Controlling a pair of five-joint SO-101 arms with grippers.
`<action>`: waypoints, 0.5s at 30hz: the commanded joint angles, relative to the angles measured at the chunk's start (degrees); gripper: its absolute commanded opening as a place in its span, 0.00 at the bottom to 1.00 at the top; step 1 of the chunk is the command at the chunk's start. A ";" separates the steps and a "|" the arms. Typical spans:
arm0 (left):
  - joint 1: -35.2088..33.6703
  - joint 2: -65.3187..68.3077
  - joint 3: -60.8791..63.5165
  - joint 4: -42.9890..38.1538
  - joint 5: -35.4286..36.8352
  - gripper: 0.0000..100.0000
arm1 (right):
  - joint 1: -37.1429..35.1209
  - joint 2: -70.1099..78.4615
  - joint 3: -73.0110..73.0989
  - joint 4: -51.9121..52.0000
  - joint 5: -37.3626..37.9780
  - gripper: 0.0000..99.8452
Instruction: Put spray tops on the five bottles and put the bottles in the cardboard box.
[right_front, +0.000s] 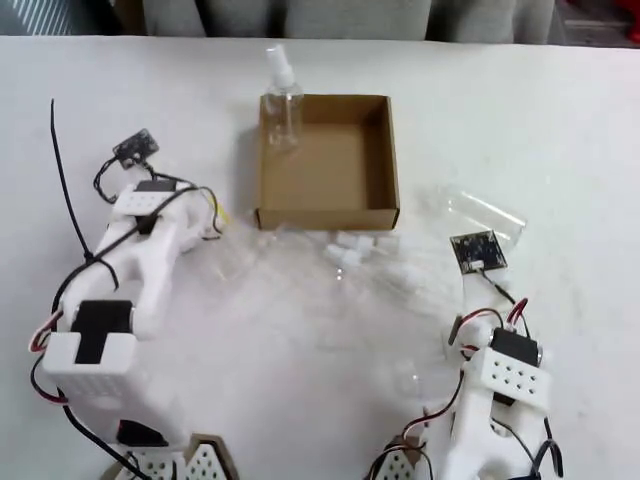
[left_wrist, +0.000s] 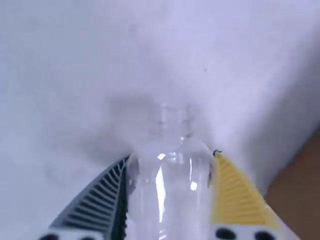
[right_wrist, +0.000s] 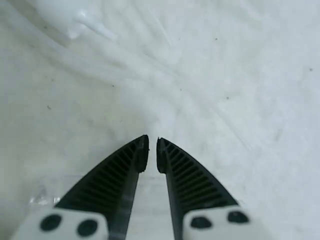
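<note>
My left gripper (left_wrist: 171, 161) is shut on a clear bottle (left_wrist: 167, 195) with an open neck and no spray top, held low over the white table. Its grey and yellow fingers (left_wrist: 235, 195) press the bottle's sides. In the high view this arm (right_front: 150, 235) lies left of the cardboard box (right_front: 325, 215). One bottle with a spray top (right_front: 282, 100) stands at the box's back left corner. Loose white spray tops (right_front: 360, 246) lie just in front of the box. My right gripper (right_wrist: 152, 150) is shut on nothing, close above the table, with a spray top (right_wrist: 65, 15) ahead of it.
Another clear bottle (right_front: 487, 213) lies on its side right of the box. Thin clear dip tubes (right_wrist: 165, 75) run across the table before the right gripper. A corner of the cardboard box (left_wrist: 300, 192) shows beside the left gripper. The table's edge runs along the back.
</note>
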 joint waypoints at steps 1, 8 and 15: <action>0.66 -1.01 -0.53 1.14 -5.89 0.02 | -0.04 -0.48 -0.26 0.48 0.35 0.02; 1.36 -6.99 -0.26 7.56 -23.74 0.02 | -0.04 -0.31 -0.26 0.48 0.35 0.02; 3.12 -12.44 5.63 9.23 -43.16 0.03 | -0.04 -0.31 -0.26 0.57 0.35 0.02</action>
